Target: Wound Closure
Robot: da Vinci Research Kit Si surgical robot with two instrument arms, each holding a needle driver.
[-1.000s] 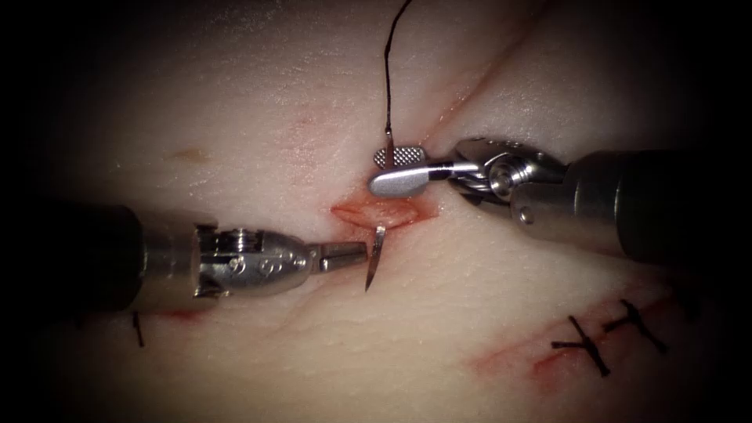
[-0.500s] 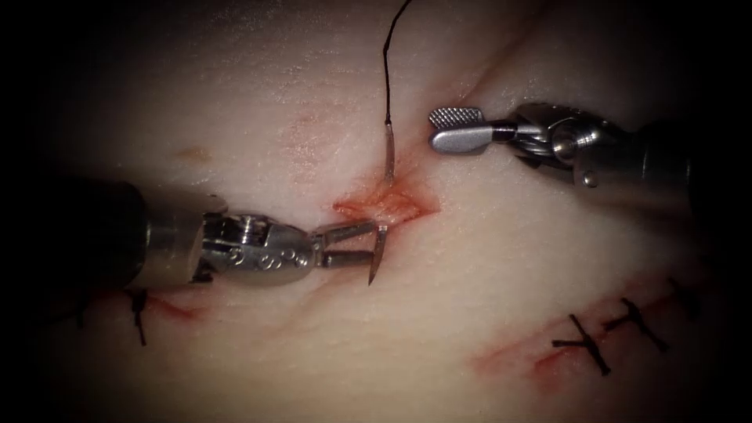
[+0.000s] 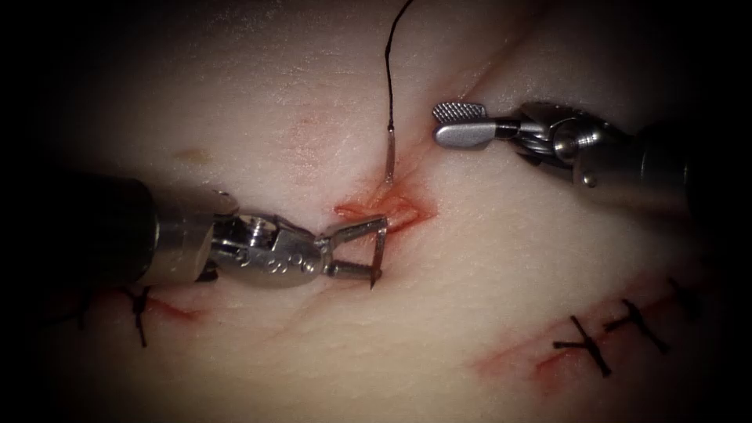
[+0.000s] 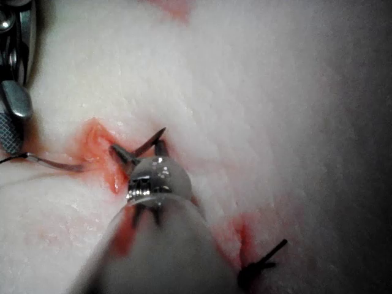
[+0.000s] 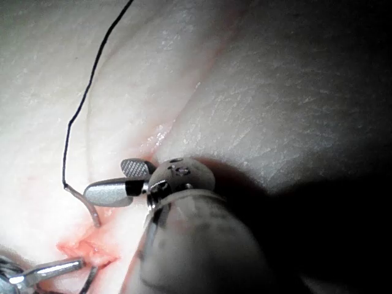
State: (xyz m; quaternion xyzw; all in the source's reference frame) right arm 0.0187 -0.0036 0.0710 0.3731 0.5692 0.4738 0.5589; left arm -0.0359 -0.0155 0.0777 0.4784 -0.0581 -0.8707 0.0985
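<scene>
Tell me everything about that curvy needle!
The needle is thin, curved, shiny metal. It runs through the tissue under the cut: its tail end sticks up above the cut with dark thread attached, and its pointed end pokes out below. The left tool has open jaws around the pointed end. The right tool holds nothing.

I see the tissue (image 3: 258, 102) carrying everything, pale, with its short red cut (image 3: 388, 210) near the middle. The needle (image 3: 379, 254) passes through the cut, and its thread (image 3: 388, 70) trails away across the surface. Finished stitches (image 3: 603, 337) sit lower right; another stitch (image 3: 139, 309) sits lower left.
</scene>
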